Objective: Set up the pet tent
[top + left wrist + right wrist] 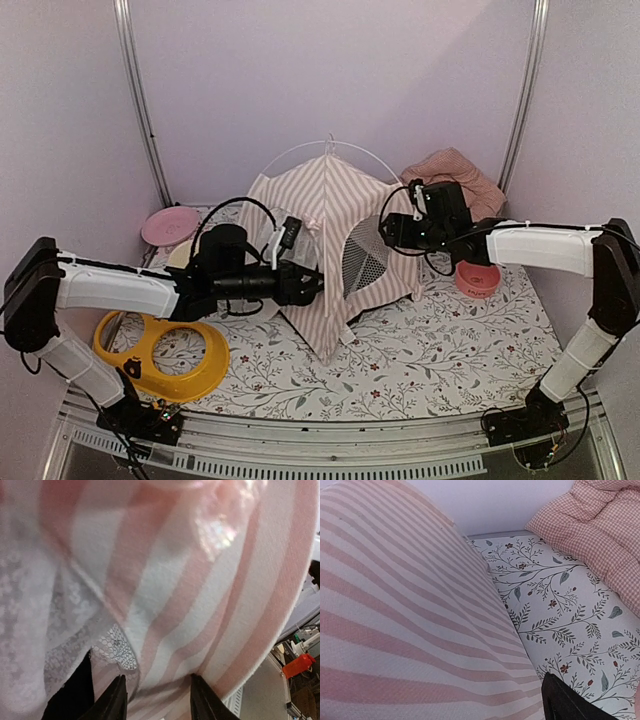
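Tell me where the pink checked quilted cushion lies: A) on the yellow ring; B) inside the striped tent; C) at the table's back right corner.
C: the pink checked quilted cushion lies at the back right of the floral-print table, outside the pink-and-white striped fabric tent.

No text, label, brand, number or sign could be read in any of the three views. The pet tent (pixel 310 215) showed only pink and white stripes, and the table cover (pixel 430 340) showed only a printed pattern of leafy sprigs.
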`<state>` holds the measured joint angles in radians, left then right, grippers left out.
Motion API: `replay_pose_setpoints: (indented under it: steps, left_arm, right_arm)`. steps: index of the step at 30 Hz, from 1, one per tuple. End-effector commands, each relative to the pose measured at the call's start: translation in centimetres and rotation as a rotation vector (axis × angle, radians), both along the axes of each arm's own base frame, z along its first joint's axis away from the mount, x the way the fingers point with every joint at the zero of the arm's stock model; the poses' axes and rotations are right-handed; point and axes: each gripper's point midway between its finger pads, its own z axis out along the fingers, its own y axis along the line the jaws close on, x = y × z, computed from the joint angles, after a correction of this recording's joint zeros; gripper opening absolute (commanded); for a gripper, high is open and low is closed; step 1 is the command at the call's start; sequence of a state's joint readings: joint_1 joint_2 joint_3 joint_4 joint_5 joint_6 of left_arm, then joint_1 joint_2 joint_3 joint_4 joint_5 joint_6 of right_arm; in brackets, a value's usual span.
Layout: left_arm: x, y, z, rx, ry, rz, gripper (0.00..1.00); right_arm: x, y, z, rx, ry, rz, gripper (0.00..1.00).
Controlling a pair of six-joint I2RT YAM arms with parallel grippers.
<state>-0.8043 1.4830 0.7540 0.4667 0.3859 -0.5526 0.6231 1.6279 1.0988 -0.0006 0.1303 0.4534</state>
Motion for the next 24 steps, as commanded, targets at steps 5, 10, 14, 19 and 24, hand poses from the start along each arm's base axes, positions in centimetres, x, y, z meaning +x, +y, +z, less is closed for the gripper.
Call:
replay_pose_setpoints:
  steps: [5,10,14,19,24]
  left_arm:
    - [0.0,-7.3,1.0,-0.021,-0.022,-0.017,0.44]
    - [4.0,-6.1,2.5,-0.003,-0.039,0.144,0.47]
    - [5.2,-4.3,4.3,-0.013,-0.063,0.194,0.51]
    - [4.1,-1.9,6.2,-0.024,-0.121,0.177,0.56]
    - [2.5,1.0,8.1,-0.02,-0.194,0.176,0.57]
  right_arm:
    - [5.6,1.1,3.0,0.017,-0.027,0.062,1.0]
    - [7.2,4.2,4.7,0.009,-0.022,0.185,0.99]
    - [6.3,2.5,5.2,-0.032,-0.042,0.164,0.99]
    - [4.5,-0.4,5.6,-0.009,-0.068,0.192,0.99]
    - [2.8,-1.3,3.8,-0.062,-0.054,0.246,0.99]
